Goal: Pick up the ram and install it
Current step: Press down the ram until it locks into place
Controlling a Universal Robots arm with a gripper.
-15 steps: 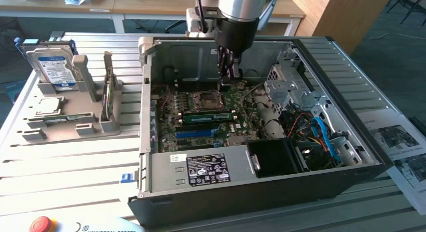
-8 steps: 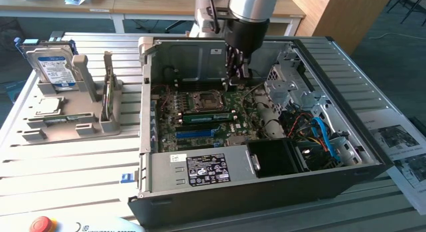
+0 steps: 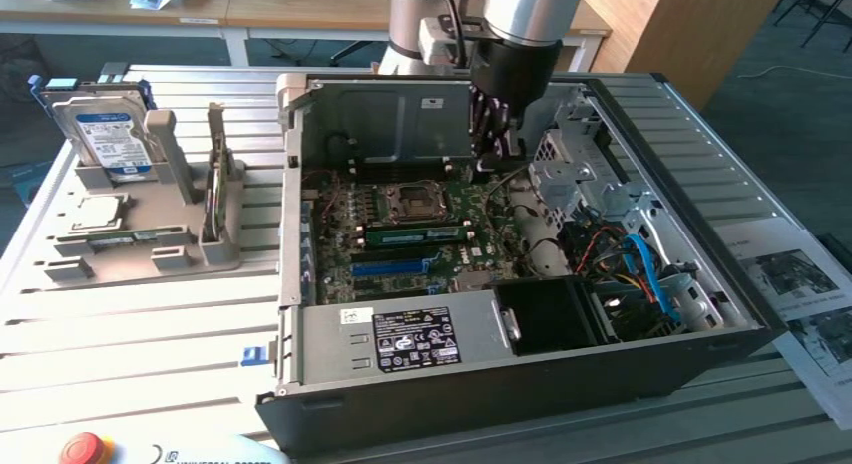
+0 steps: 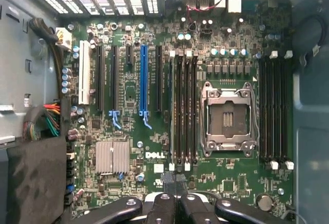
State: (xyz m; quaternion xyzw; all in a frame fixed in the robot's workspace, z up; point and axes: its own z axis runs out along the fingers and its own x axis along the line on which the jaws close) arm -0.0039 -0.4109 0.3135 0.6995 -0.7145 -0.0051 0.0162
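Exterior view: an open desktop computer case [image 3: 399, 394] lies on its side on a slatted metal table [image 3: 134, 324], its motherboard facing up so the arm can reach straight down into it. The black gripper [image 3: 496, 160] hangs inside the case at the far edge of the board, fingers pressed together and carrying nothing. The ram [image 3: 413, 234], a long green stick, stands on edge in a slot just beside the empty processor socket [image 3: 406, 200]. It appears to be seated there, which would explain the empty, shut tool above the board. To the exterior view's left, well apart from the case, a grey parts fixture [image 3: 134, 259] props a hard drive [image 3: 110, 135] upright and cradles a square silver processor chip [image 3: 96, 213], each held where a gripper can take it cleanly. Wrist view: the camera looks straight down at the motherboard, with the closed gripper [image 4: 176, 196] at the frame's edge, its two fingertips touching and nothing pinched between them. They line up with the bank of memory slots [image 4: 184, 106] that runs alongside the open socket [image 4: 229, 116], a second bank sitting on the socket's other side. Seen edge-on from here, which slot holds the stick cannot be told. A blue expansion slot [image 4: 144, 80] and a finned heatsink [image 4: 112, 157] lie farther off, near the board's cabling.
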